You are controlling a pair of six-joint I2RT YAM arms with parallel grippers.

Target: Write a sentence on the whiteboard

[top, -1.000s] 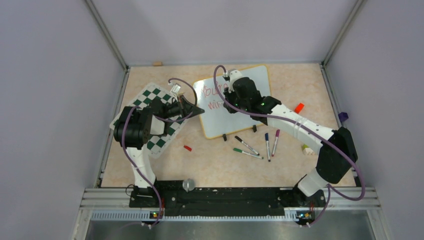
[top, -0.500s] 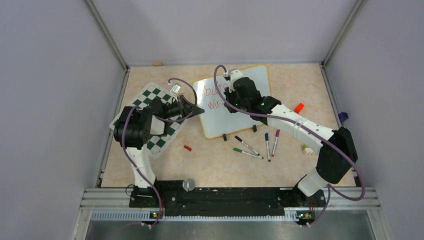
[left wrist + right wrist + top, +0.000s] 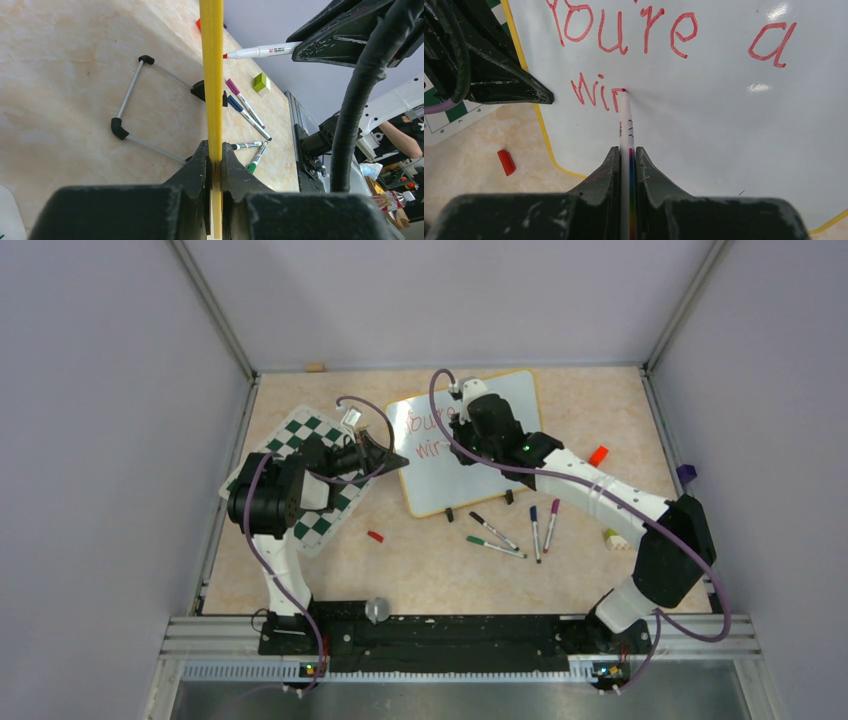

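Observation:
The whiteboard [image 3: 480, 465] with a yellow frame lies at the table's centre back. Red writing on it reads "You're a" and below it "Wir" [image 3: 596, 92]. My left gripper [image 3: 398, 460] is shut on the board's left yellow edge [image 3: 212, 75]. My right gripper [image 3: 462, 436] is shut on a white red-tipped marker [image 3: 626, 122]. The marker's tip touches the board at the end of the second line. The marker also shows in the left wrist view [image 3: 260, 50]. The right arm hides part of the writing in the top view.
A green-and-white chess mat [image 3: 300, 480] lies under the left arm. Several loose markers [image 3: 515, 530] lie in front of the board. A red cap [image 3: 375, 536] lies near the mat, a red piece [image 3: 598, 455] and a small block [image 3: 612, 537] at the right.
The right gripper with the marker has shifted slightly along the second line of writing. The left gripper still holds the board's edge and has not moved.

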